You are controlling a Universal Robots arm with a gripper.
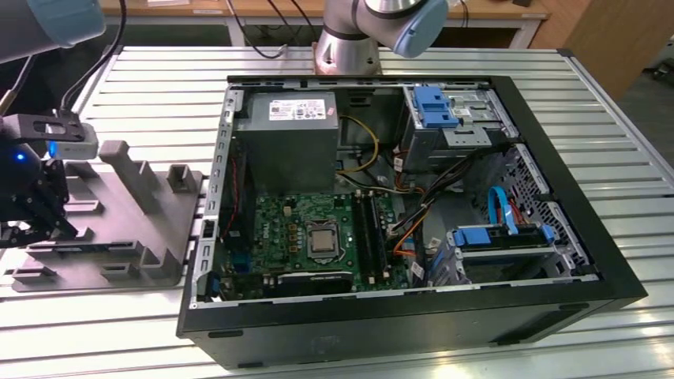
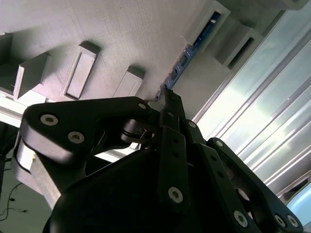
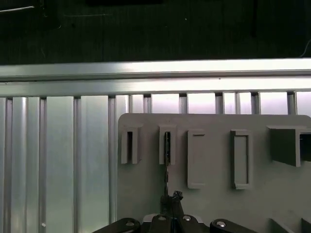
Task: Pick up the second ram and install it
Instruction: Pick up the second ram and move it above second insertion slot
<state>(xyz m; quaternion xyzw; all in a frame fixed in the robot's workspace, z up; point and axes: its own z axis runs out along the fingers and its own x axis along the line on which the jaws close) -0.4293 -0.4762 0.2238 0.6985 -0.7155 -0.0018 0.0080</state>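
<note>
The gripper (image 1: 31, 221) sits at the exterior view's left, over the grey holder (image 1: 137, 229) that lies on the bench (image 1: 137, 87) beside the open case (image 1: 400, 332). It is well apart from the board inside that case.

In the second wrist view, the ram (image 2: 187, 56) stands on edge in the holder's (image 2: 121, 34) slots. It reads as a thin blue-green strip running straight away from the gripper (image 2: 168, 97). Its long axis lines up with the gripper's own reach, so the ram stretches ahead of the tips, not across them. The near end of the strip meets the tips, and the far end sits in a raised slot block further along the holder.

The first wrist view gives the same line edge-on. The ram (image 3: 166, 160) is a narrow dark stroke coming out of one slot in the holder (image 3: 214, 160) and ending at the gripper (image 3: 170, 198).

The gripper's two sides look drawn together, with nothing between them. I judge this to be no pinch on the ram, though its near end is partly hidden by the tips. The ram is seated in the holder, not lifted.
</note>
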